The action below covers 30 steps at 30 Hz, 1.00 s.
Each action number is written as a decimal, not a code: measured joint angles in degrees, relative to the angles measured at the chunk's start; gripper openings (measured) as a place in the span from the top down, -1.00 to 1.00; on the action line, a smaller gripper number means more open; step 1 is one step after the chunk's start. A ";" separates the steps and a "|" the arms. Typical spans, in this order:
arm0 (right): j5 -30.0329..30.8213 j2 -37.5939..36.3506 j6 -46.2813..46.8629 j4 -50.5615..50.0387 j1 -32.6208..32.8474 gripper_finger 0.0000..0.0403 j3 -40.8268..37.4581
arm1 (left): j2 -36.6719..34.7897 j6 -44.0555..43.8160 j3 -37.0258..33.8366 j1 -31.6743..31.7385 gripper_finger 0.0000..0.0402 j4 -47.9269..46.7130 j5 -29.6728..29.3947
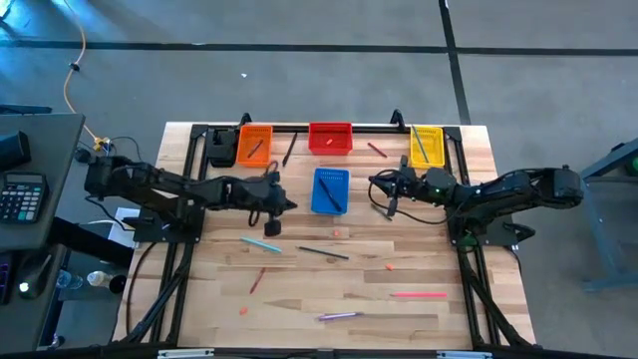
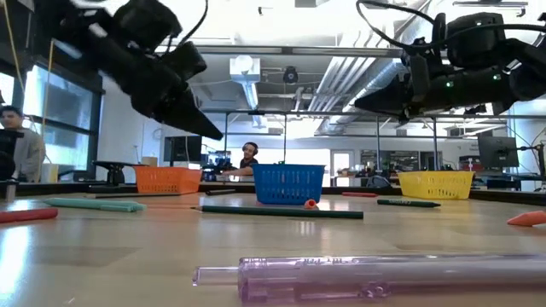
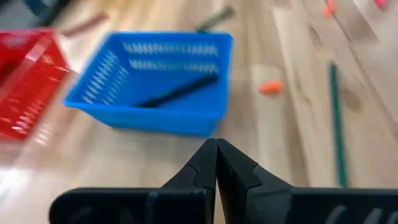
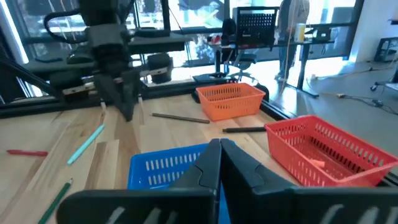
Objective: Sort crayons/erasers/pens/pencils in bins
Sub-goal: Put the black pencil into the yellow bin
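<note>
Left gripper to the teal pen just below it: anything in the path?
Nothing visible. The left gripper, fingers shut and empty, hangs above the table beside the blue bin. The teal pen lies on bare wood nearer the front edge, with only open table between them. The dark pencil lies off to the side.

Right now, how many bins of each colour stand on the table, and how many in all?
Orange bin: 1
Red bin: 1
Yellow bin: 1
Blue bin: 1
Total: 4
</note>
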 joint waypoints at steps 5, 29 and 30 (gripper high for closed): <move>0.00 -0.76 -0.33 -0.14 0.00 1.00 0.00 | -1.56 -0.07 7.88 -3.75 1.00 -19.82 0.04; 0.00 -0.74 -1.49 -2.09 0.00 1.00 0.00 | -3.00 -12.51 17.74 20.65 0.98 -56.84 1.52; 0.00 -0.74 -1.49 -2.14 0.00 1.00 0.00 | -2.32 -11.99 17.74 21.76 0.96 -57.14 1.51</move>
